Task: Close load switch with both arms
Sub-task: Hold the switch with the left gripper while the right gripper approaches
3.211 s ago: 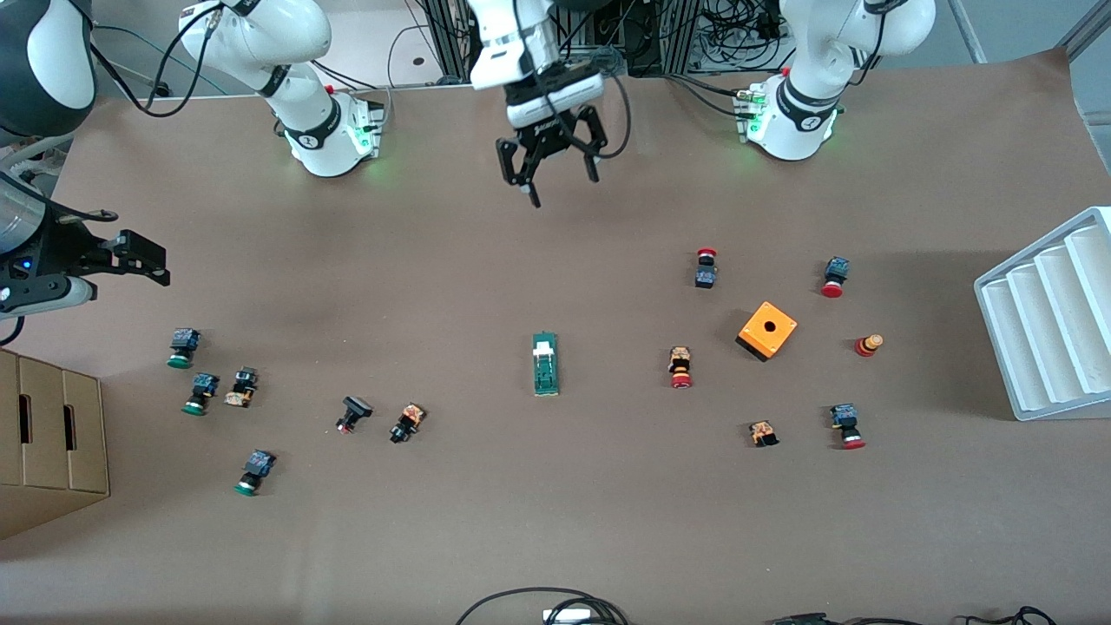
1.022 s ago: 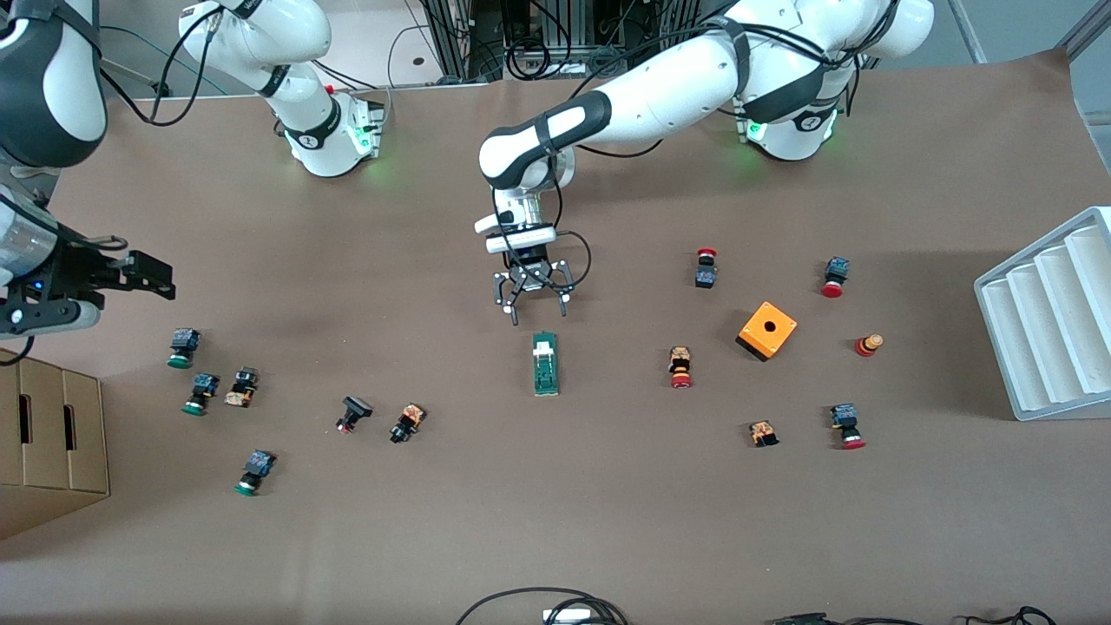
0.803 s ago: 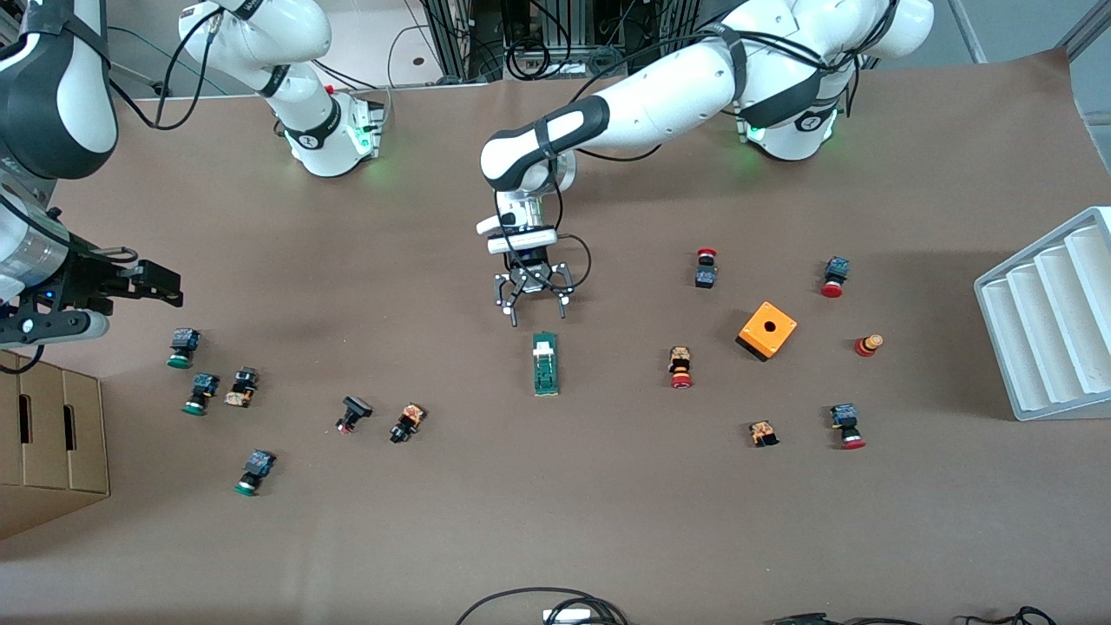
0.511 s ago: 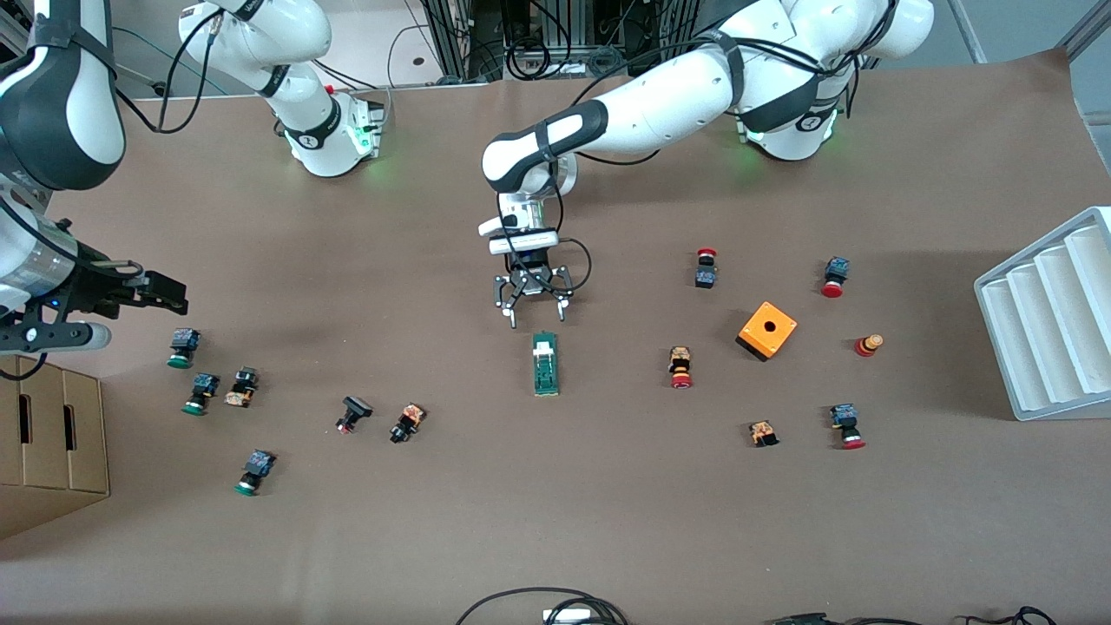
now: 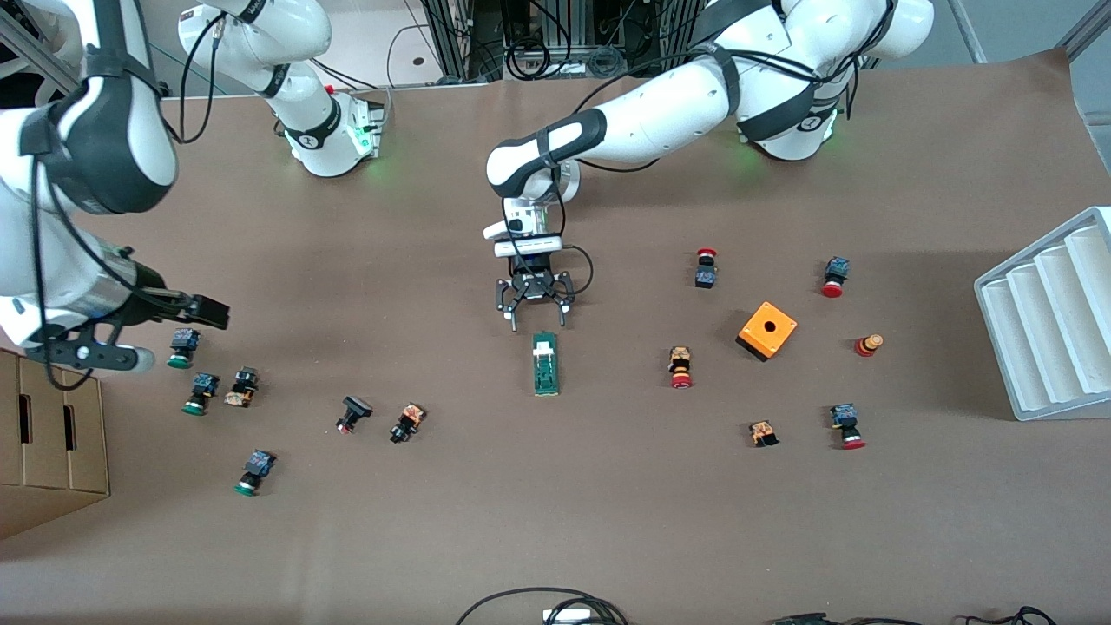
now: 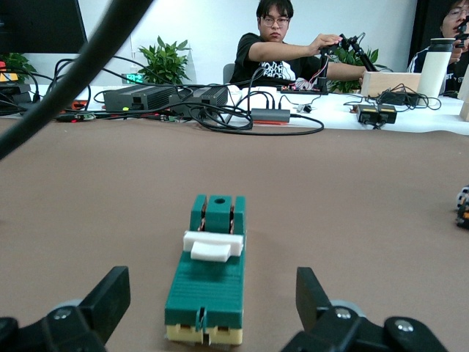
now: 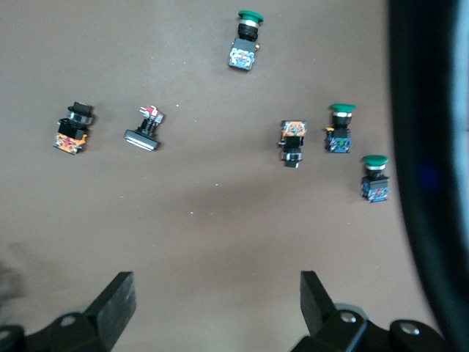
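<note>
Load switch [image 5: 544,364] lies mid-counter, untouched. Left gripper [image 5: 533,305] has crept down to its 12 o'clock end, fingers wide, empty. Right gripper [image 5: 208,311] swung in over green buttons [image 5: 193,371], open, empty. Approach only.

Brown table [image 5: 555,521] with scattered push buttons [image 5: 246,386]

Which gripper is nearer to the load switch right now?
Left. The left gripper is open, low beside the load switch at its white-block end; the right gripper is open over the green-capped buttons.
</note>
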